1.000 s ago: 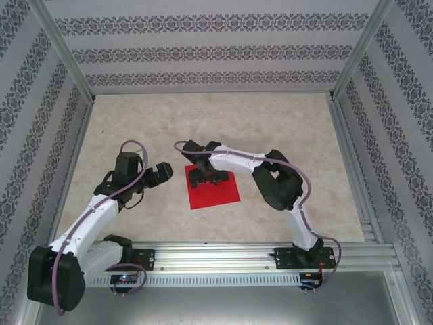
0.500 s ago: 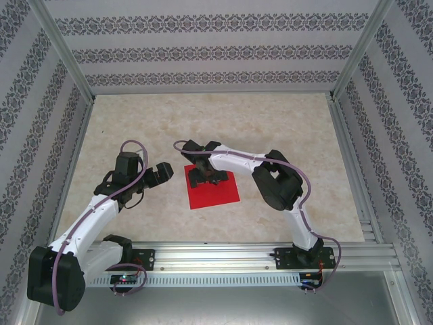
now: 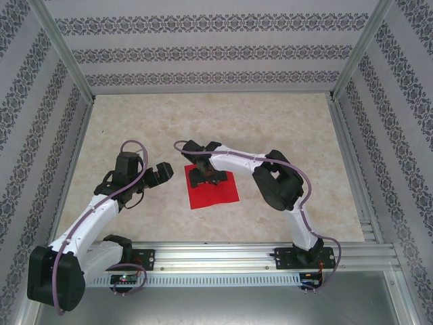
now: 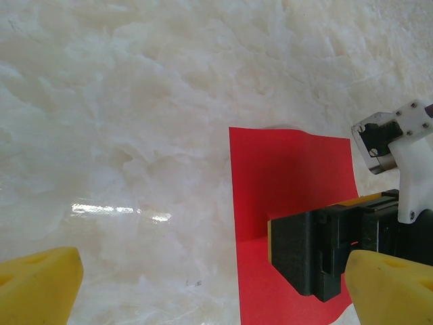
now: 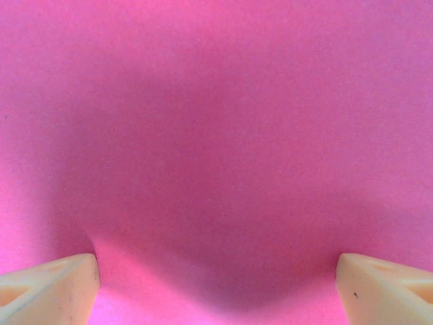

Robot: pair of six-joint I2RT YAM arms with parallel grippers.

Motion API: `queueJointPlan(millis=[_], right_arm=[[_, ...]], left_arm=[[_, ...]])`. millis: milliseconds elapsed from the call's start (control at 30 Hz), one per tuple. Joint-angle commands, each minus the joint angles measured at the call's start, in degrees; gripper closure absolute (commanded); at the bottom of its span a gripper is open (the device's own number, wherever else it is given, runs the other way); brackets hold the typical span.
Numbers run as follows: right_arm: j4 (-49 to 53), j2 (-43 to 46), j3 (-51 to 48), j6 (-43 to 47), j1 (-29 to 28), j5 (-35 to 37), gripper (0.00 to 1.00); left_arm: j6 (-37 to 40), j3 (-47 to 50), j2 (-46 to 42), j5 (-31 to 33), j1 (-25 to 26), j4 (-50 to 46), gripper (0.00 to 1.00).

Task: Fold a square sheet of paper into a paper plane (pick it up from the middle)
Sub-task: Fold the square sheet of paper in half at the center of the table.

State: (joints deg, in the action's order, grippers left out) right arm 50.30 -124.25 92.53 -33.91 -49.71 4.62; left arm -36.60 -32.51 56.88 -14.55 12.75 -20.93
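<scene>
The red sheet (image 3: 218,194) lies flat on the table (image 3: 284,128). Your right tool (image 3: 204,176) presses on its 12 o'clock half, fingers spread wide, gripping nothing. Close slowly so the middle pinches into a ridge. The left tool (image 3: 166,172) hovers at 9 o'clock, also spread and empty.

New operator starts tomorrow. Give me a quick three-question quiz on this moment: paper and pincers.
1. True or false: the red paper is already folded into a plane.
2. Fill in: the left pincer, off to the side of the paper, has its jaws ___.
3. Which pincer is over the paper?
A. the left pincer
B. the right pincer
C. both

Key: 1 false, it lies as a flat square. 2 open. 3 B.
</scene>
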Motion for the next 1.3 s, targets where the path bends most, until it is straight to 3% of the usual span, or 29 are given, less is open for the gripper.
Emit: queueJointPlan(millis=[0, 233, 300, 533, 600, 667, 1033, 1267], right_arm=[[0.74, -1.98, -1.94, 0.34, 0.54, 0.03, 0.1], [0.7, 1.31, -0.74, 0.29, 0.85, -0.19, 0.17], [0.28, 2.39, -0.51, 0.35, 1.1, -1.11, 0.28], [-0.11, 7.14, -0.89, -0.76, 1.8, -0.82, 0.43], [-0.83, 8.79, -1.34, -0.91, 2.29, -1.78, 0.58], [-1.28, 10.36, -2.02, -1.62, 2.84, -2.01, 0.62], [-7.94, 18.15, -5.93, -4.71, 5.0, -9.31, 0.68], [-29.68, 25.42, -17.28, -14.19, 8.85, -24.97, 0.67]], left_arm=[[0.83, -1.19, 0.22, -0.65, -0.72, 0.18, 0.0], [0.8, -1.23, 0.11, -0.49, -0.71, 0.1, 0.0], [0.67, -1.36, 0.11, -0.42, -0.77, 0.1, 0.0], [0.73, -2.03, 0.29, -0.54, -0.71, -0.17, 0.0], [0.59, -2.09, 0.32, -0.54, -0.72, -0.12, 0.0], [0.59, -2.18, 0.37, -0.57, -0.72, -0.24, 0.0], [0.39, -2.23, 0.18, -0.52, -0.73, -0.26, 0.0], [0.01, -3.13, 0.41, -2.08, -0.72, -0.1, 0.0]])
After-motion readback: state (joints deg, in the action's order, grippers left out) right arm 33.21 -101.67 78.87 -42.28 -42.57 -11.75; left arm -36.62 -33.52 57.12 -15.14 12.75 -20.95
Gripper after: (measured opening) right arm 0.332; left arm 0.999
